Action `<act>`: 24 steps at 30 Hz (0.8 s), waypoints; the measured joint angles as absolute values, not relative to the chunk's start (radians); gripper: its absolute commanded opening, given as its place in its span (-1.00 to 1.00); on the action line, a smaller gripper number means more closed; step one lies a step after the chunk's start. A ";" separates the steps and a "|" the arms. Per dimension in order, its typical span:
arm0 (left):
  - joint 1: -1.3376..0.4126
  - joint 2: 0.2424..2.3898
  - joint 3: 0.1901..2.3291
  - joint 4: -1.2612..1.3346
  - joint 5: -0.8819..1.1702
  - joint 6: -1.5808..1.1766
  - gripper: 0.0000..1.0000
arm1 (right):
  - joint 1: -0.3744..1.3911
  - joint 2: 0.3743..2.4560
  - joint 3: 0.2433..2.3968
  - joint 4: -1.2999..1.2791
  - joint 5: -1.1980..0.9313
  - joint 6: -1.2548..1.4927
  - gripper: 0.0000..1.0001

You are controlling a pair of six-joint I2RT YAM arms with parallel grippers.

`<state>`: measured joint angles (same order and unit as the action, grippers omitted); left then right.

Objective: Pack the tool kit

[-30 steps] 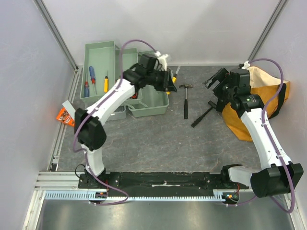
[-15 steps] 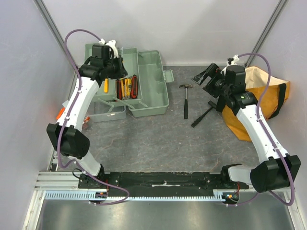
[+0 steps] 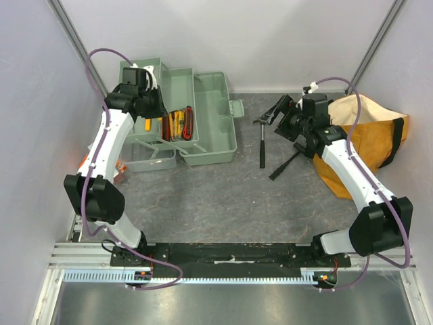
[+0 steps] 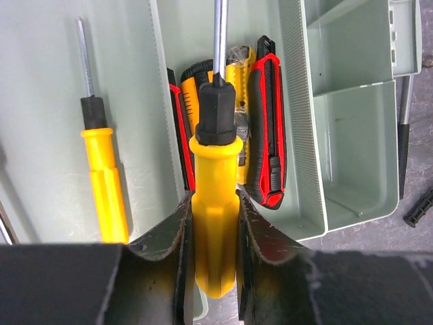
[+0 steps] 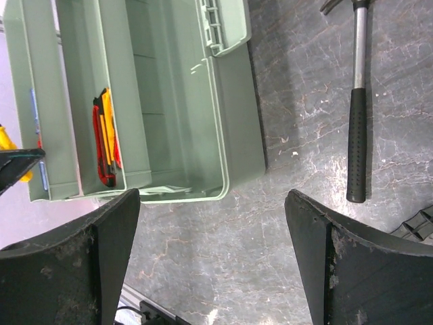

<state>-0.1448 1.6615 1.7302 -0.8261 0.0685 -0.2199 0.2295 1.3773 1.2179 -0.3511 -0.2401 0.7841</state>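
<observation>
Left wrist view: the left pincer (image 4: 213, 217) clamps a yellow screwdriver (image 4: 215, 162) above the toolbox (image 4: 352, 135) tray that holds the utility knives (image 4: 267, 128); the right pincer (image 5: 213, 196) gapes wide just right of the toolbox; the hammer (image 5: 357, 135) lies on the bench (image 5: 298, 81), under that pincer's tips.

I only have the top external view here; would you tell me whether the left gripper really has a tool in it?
Observer: Yes. The left wrist view shows the left gripper shut on the handle of a yellow screwdriver.
Operator: Thank you. What is behind it there?
Observer: Red and yellow utility knives lying in a tray.
Operator: And the right side?
Observer: The right gripper is open with nothing between its fingers. The hammer lies apart from it.
</observation>
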 measured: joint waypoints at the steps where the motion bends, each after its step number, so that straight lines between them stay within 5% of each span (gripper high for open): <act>1: -0.135 1.661 1.728 -0.825 0.075 -0.219 -0.97 | 0.233 1.386 1.218 -0.351 -0.241 0.784 0.87; 17: -0.021 1.578 1.705 -0.819 0.159 -0.215 -0.96 | 0.253 1.474 1.218 -0.351 -0.262 0.783 0.86; 24: 0.015 1.578 1.705 -0.831 0.041 -0.194 -0.96 | 0.253 1.475 1.218 -0.351 -0.267 0.781 0.86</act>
<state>0.0151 1.5776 1.7054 -0.8314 0.0410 -0.1944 0.2535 1.4750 1.2179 -0.3508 -0.2668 0.7815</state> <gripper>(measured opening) 0.286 0.928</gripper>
